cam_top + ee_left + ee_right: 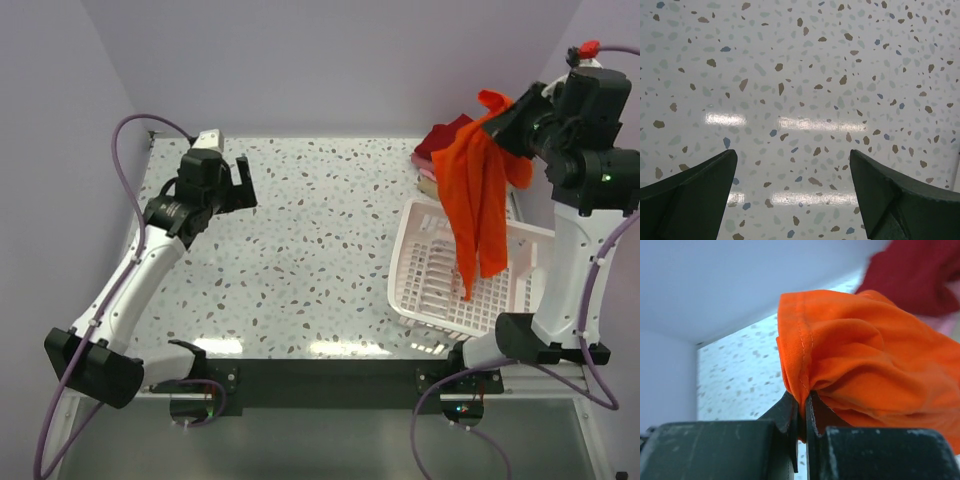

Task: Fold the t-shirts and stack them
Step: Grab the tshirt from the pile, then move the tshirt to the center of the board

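Left gripper [238, 183] hovers over the far-left table, fingers [695, 195] spread wide with nothing between them, only the speckled table [300, 260] below. A broad bare stretch of tabletop runs across the middle, with walls at the left and far edges. At the far-right corner a folded dark red t-shirt [447, 138] lies on a pink t-shirt [427, 174], just beyond the white lattice basket [425, 290], which sits askew at near right, close to the right arm's base. The orange-red t-shirt [476, 195] hangs bunched and crumpled in a long drape over the basket; can't tell if its lower end touches. Right gripper [802, 402] is raised high at far right, jaws pinched closed on a stitched hem fold of it.
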Tool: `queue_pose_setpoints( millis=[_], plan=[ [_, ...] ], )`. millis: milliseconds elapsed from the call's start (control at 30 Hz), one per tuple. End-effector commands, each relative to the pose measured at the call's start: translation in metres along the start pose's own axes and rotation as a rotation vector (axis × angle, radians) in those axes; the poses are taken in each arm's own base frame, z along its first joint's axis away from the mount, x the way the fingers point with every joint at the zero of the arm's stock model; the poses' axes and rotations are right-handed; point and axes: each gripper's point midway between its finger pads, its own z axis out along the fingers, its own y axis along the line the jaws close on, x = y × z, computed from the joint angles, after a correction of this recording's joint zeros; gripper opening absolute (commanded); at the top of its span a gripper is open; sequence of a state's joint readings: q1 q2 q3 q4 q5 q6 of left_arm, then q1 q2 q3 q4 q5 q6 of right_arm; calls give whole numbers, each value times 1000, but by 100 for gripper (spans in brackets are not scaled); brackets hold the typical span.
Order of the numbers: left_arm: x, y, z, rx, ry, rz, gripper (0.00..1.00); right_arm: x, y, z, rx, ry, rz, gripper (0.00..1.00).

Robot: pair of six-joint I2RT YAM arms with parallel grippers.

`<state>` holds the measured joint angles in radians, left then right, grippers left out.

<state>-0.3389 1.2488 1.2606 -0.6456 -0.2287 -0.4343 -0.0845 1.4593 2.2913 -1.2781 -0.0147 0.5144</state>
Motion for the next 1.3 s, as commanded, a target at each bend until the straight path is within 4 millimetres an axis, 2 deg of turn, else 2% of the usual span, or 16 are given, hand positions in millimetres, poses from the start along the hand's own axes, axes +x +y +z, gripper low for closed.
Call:
queue_pose_setpoints(
  millis=[0,267,300,500,600,700,800,833,867,933,967,1000,1067,1133,1200,1267],
  plan=[
    [-35,2,-27,0,-127,-39,100,-24,101,-26,-421,-79,-7,0],
    [-32,8,-41,-9,-141,-108,100,-25,241,-61,-950,-125,-15,0],
    [-32,8,-43,-9,-144,-120,100,-20,259,-79,-1026,-118,-27,0],
    [-30,16,-55,-33,-150,-146,100,21,314,-80,-1165,-39,-55,0],
    [-27,21,-60,-52,-145,-154,100,36,321,-68,-1157,-8,-62,0],
    [-25,27,-66,-74,-147,-165,100,64,320,-43,-1100,51,-80,0],
    [-25,34,-72,-104,-161,-176,100,110,307,2,-967,147,-118,0],
    [-24,38,-74,-119,-161,-179,100,136,298,26,-902,205,-138,1],
    [-24,42,-76,-139,-168,-187,100,156,287,42,-837,256,-167,22],
    [-19,47,-76,-167,-160,-197,100,205,258,85,-676,389,-247,49],
    [-18,51,-75,-188,-163,-203,100,221,245,101,-622,423,-317,73],
    [-10,54,-71,-203,-146,-206,100,228,234,111,-557,432,-360,80],
    [1,56,-64,-216,-120,-205,100,256,204,127,-459,514,-459,90],
    [18,57,-51,-227,-77,-204,100,281,177,135,-387,568,-504,92],
    [38,54,-37,-215,-15,-195,100,298,156,131,-367,609,-514,93],
    [47,45,-26,-177,20,-206,100,305,152,120,-402,627,-494,93]
  ],
)
